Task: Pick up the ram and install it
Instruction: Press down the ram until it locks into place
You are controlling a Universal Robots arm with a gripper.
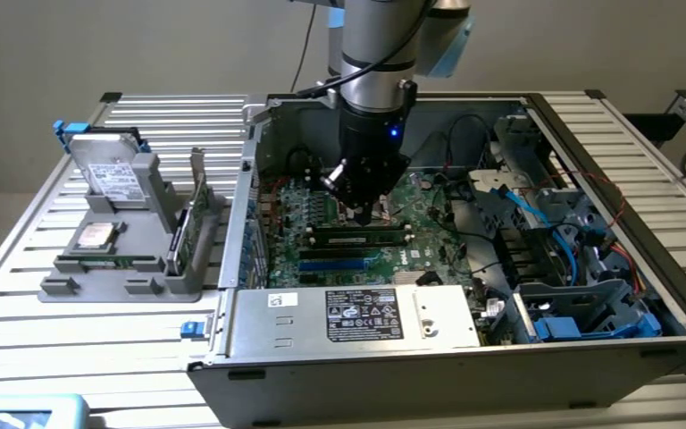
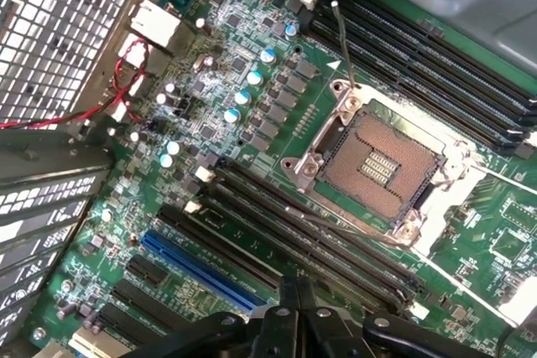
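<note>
**My gripper over the motherboard, RAM lying in a slot**

In the exterior view, nearest the camera, the silver power supply (image 1: 367, 315) sits at the front of the open computer case (image 1: 606, 143) on the slatted desk (image 1: 81, 331); behind it, the ram (image 1: 361, 239) lies lengthwise along a black slot on the green motherboard (image 1: 319, 214); my gripper (image 1: 361, 214) hangs just above it, fingers drawn together, nothing visibly held; in the wrist view my gripper (image 2: 295, 308) sits over the black slots, the empty processor socket (image 2: 382, 165) beyond; a grey parts holder (image 1: 129, 259) stands on the exterior view's left.
</note>
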